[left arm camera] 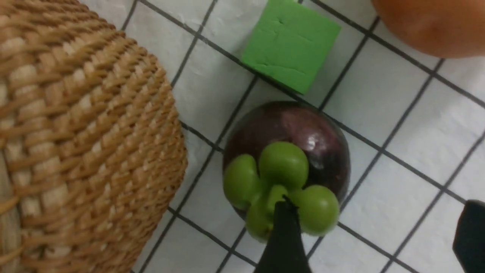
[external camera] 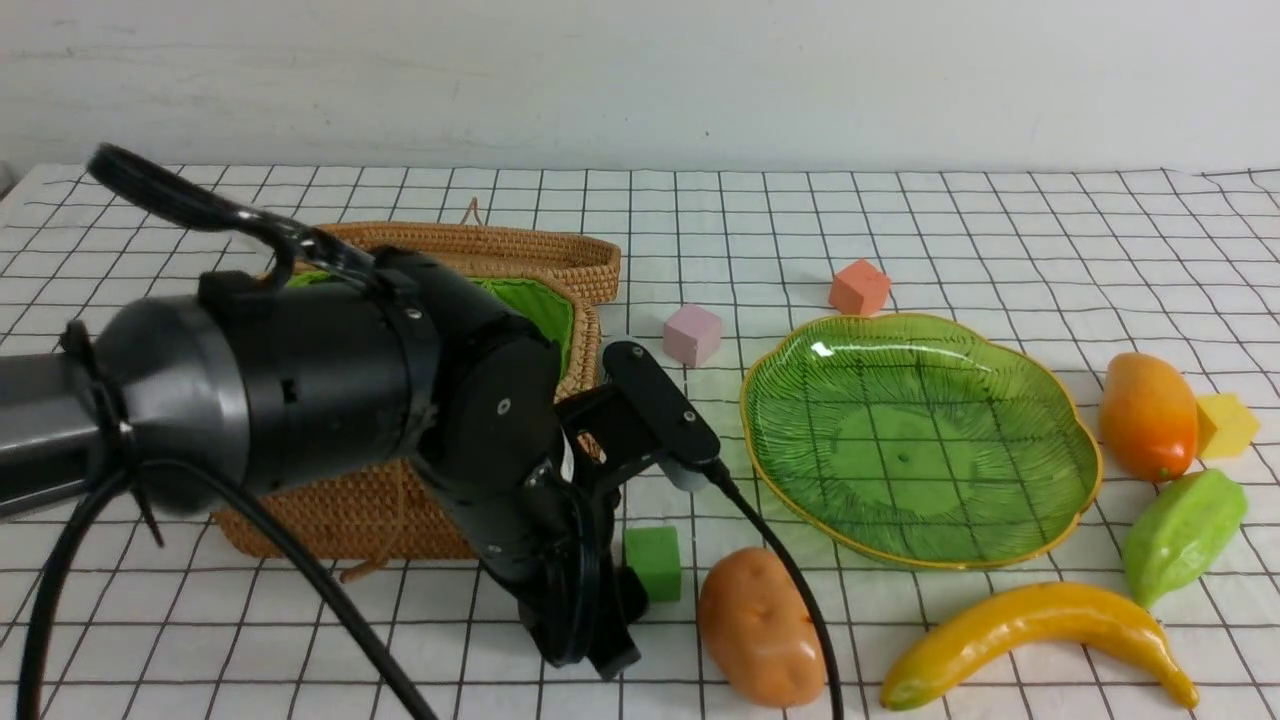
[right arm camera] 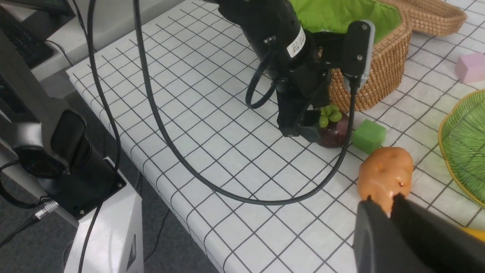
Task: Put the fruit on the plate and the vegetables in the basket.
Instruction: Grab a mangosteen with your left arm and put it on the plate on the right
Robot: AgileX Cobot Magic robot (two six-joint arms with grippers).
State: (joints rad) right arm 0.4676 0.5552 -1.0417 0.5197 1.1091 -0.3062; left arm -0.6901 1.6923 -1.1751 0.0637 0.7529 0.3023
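1. Seen only from the two wrist cameras: the mangosteen (left arm camera: 291, 129). Hidden in the front view behind the left arm's black wrist.
2. Lies on the checked tablecloth (left arm camera: 398, 113), just beside the wall of the woven basket (left arm camera: 87, 132) and just beside the green foam cube (left arm camera: 291, 45).
3. Sits below the left gripper (left arm camera: 375, 203). One dark finger (left arm camera: 284, 239) overlaps the green cap, the other stands at the frame's edge, well off to the side. Spread wide, gripping nothing.
4. Looks round, glossy and dark purple, with a bright green lobed cap turned up toward the wrist camera.
5. From the right wrist camera: the same gripper low over the cloth, a finger close against the fruit's side. Whether touching, cannot tell.
6. Given by the front view: the potato (external camera: 760, 625) near the cube, and the green glass plate (external camera: 920, 440) to the right of it. Further right, the banana (external camera: 1040, 625), gourd (external camera: 1185, 530), mango (external camera: 1148, 415) and yellow cube (external camera: 1225, 422). Beyond the plate, a pink cube (external camera: 692, 334) and an orange cube (external camera: 858, 287).
7. Right gripper (right arm camera: 384, 203), in its own view: fingers all but pressed together, nothing between them, near the potato.
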